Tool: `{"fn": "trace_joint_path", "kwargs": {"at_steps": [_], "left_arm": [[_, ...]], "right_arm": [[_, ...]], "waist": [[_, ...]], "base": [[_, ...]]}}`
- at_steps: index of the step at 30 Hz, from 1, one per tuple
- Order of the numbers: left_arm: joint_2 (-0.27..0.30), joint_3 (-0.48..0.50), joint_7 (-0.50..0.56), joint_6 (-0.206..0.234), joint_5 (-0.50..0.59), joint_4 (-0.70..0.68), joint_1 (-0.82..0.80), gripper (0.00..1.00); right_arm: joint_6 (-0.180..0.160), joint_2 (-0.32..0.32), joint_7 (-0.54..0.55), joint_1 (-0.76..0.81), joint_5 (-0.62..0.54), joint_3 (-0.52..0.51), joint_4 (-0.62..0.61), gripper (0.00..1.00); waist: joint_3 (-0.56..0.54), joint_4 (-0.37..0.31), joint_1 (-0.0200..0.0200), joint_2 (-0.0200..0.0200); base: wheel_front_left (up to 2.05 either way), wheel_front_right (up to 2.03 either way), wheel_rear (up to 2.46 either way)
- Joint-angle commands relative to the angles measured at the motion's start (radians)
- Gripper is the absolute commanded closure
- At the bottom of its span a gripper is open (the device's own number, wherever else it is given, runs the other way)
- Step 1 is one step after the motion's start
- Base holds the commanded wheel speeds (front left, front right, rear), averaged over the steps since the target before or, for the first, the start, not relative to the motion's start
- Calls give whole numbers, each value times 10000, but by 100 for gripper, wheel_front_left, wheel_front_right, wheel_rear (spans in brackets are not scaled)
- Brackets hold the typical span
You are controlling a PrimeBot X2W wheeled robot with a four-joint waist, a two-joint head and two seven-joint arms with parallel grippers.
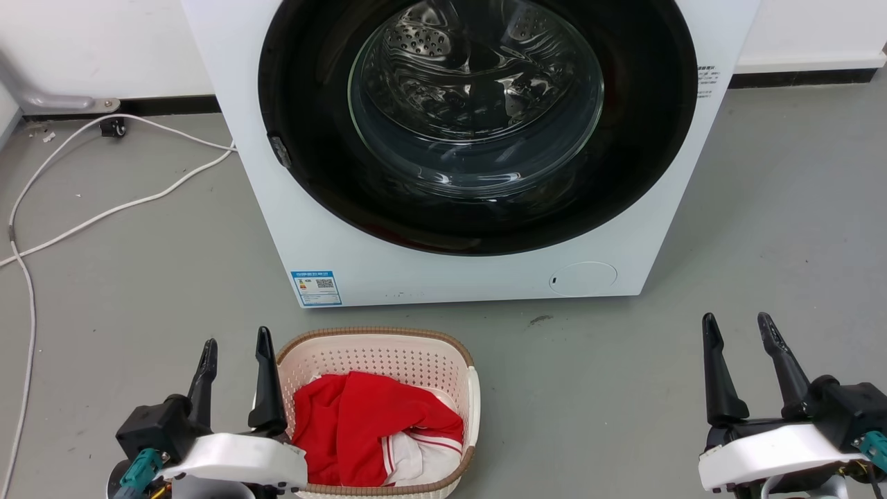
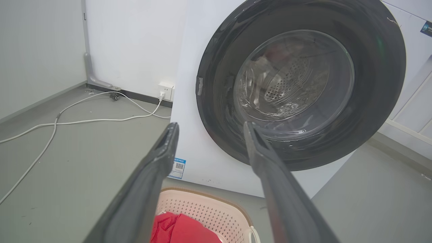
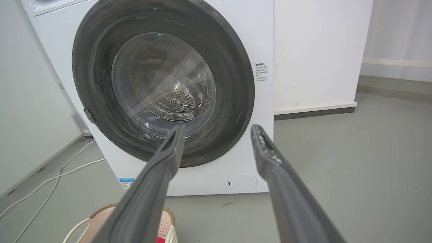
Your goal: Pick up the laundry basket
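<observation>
Laundry basket [image 1: 374, 360] at bottom centre, red clothing [image 1: 353, 423] inside, just below the washing machine [image 1: 332, 249]. Left gripper [image 1: 236, 339] spread, empty, right beside its left rim. Right gripper [image 1: 736, 319] spread, lower right, open floor [image 1: 589, 388] between.

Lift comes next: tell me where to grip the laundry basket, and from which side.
Best take the laundry basket by its white side handle, from above: the loop stands out from the wall under the rim, and the basket sits upright on the floor. The open left pincer is nearest, at the basket's left wall.
</observation>
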Motion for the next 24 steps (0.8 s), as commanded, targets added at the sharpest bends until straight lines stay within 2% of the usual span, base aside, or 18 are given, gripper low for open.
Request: {"fn": "trace_joint_path", "kwargs": {"at_steps": [1,24], "left_arm": [[37,-32,-115,70,248,-108,58,0],[41,-79,-586,365,2226,-279,289,0]], "right_arm": [[0,-39,-97,65,-286,19,-127,0],[-1,-44,-576,232,-2285,7,-330,0]], "waist": [[-5,0,0,0],[-2,11,0,0]], "base": [[0,0,0],[0,0,0]]}}
